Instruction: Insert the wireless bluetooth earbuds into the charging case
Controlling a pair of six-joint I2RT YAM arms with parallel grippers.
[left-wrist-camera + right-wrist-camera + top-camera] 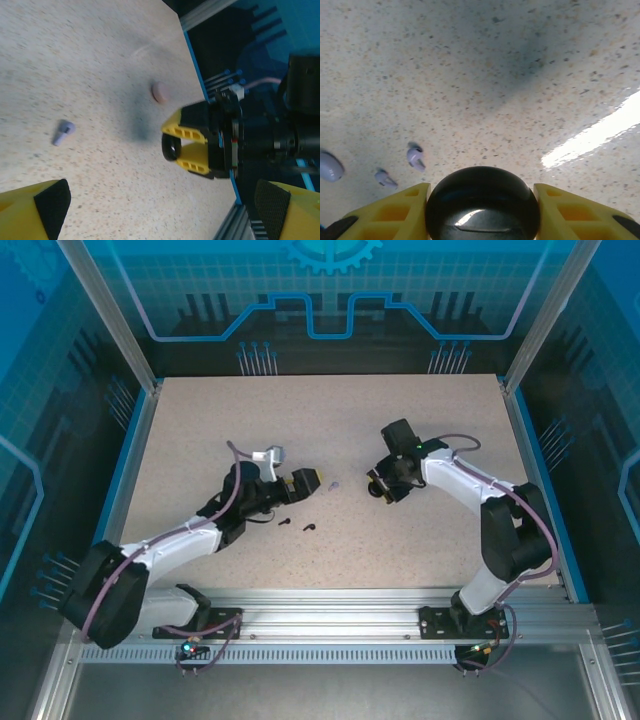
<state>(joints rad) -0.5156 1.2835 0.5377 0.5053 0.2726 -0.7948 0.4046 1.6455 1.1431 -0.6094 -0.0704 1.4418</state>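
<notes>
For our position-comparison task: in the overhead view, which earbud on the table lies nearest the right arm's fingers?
The lilac earbud, farthest right; both black earbuds lie lower and further left.

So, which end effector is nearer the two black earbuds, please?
Left. The left end effector sits just beyond the black earbuds; the right end effector is farther off, to their right.

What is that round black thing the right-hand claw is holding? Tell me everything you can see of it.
The black case is round, smooth and glossy, like hard plastic, with a light glint and a thin seam near its lower edge; it looks shut. It sits squeezed between the right claw's two yellow fingers, one on each side, apparently held clear of the speckled table.
</notes>
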